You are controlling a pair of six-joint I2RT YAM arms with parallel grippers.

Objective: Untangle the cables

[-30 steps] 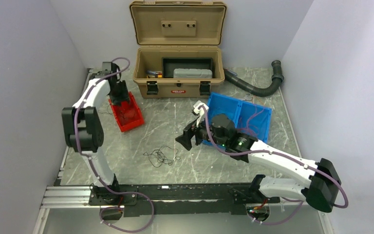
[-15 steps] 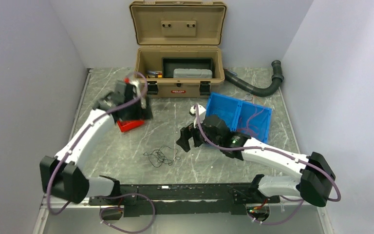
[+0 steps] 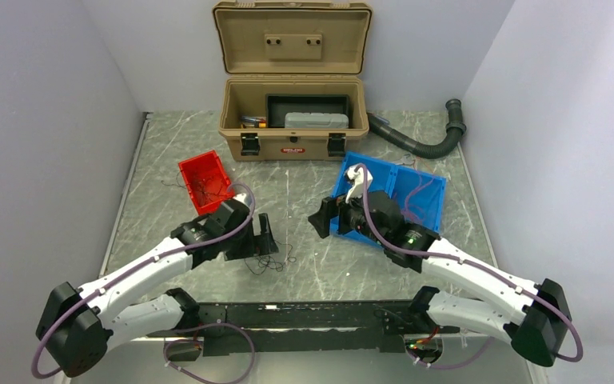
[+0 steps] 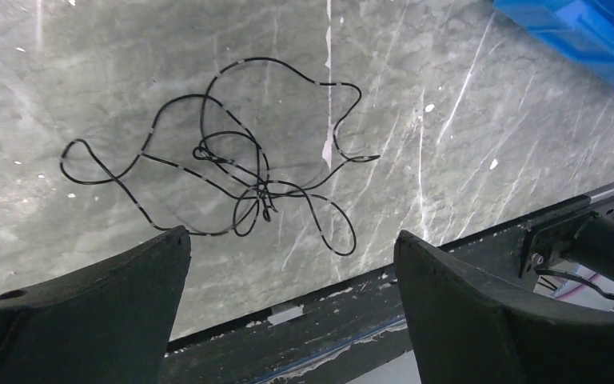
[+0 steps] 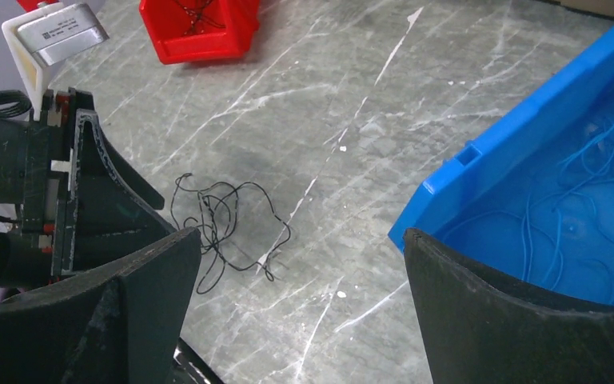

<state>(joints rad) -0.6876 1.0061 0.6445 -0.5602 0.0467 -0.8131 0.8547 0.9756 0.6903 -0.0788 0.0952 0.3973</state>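
Overhead view of a grey marbled tabletop point(image 3: 168, 216) with two robot arms bolted at its near edge. A small tangle of thin black cables point(image 3: 269, 259) point(image 4: 262, 192) point(image 5: 214, 214) lies loose on the bare surface close to the near edge, a little left of the middle. The left gripper point(image 3: 262, 237) point(image 4: 292, 240) sits just beside the tangle, its jaws spread wide and holding nothing; its wrist camera shows the cable loops between and beyond the two dark fingers. The right gripper point(image 3: 324, 217) point(image 5: 301, 236) is near the middle of the tabletop, also spread wide and empty, well apart from the tangle. A red bin point(image 3: 195, 167) towards the left edge holds some thin wires. A blue bin point(image 3: 440, 194) towards the right edge holds thin blue wires point(image 5: 576, 216). An open tan toolbox point(image 3: 292, 142) stands at the far edge, with a black corrugated hose point(image 3: 416, 146) to its right.
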